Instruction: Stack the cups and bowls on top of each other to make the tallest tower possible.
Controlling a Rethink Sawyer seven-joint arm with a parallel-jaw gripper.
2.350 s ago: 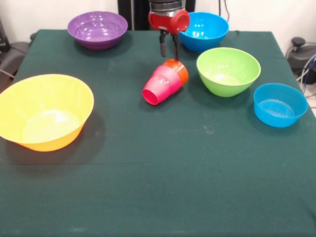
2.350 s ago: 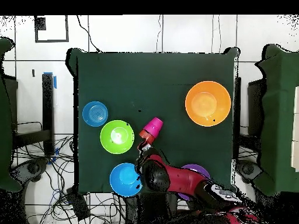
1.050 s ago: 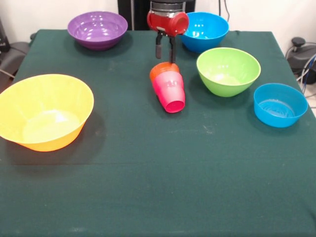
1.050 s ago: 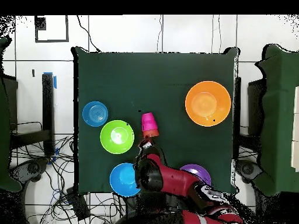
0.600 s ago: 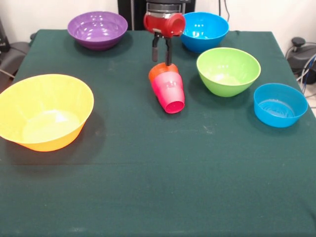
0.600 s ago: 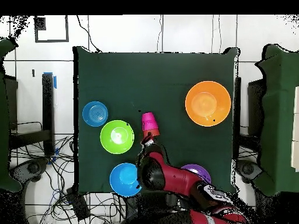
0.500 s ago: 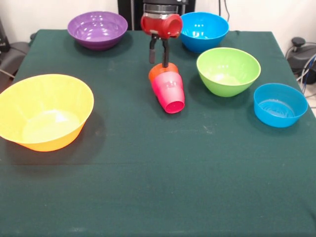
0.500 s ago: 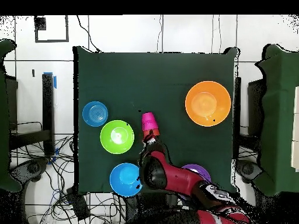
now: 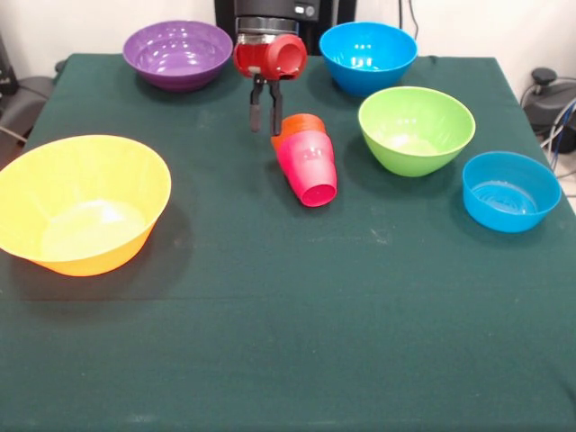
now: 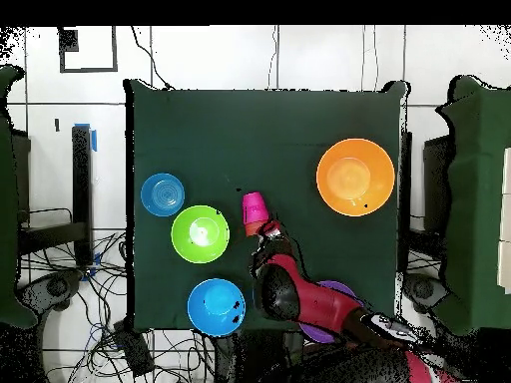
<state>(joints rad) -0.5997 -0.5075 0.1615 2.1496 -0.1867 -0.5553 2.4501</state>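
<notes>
Green cloth covers the worktop (image 9: pixel 288 342). Only a red-pink cup (image 9: pixel 309 168) and orange cup (image 9: pixel 297 123) are nested, lying toppled at its middle; all the bowls sit apart, unstacked. Just beside them hangs the hand (image 9: pixel 265 115), wide open, empty.

Glossy plastic bowls (image 9: pixel 416 129), matt cloth table (image 9: pixel 288 342)

You see the hand (image 9: pixel 265 115) hanging just left of the red-pink cup (image 9: pixel 309 168), which lies on its side on the table (image 9: pixel 288 324) nested over the orange cup (image 9: pixel 297 124). Its fingers (image 9: pixel 256 115) stand wide open, gripping nothing. Five bowls surround them.
</notes>
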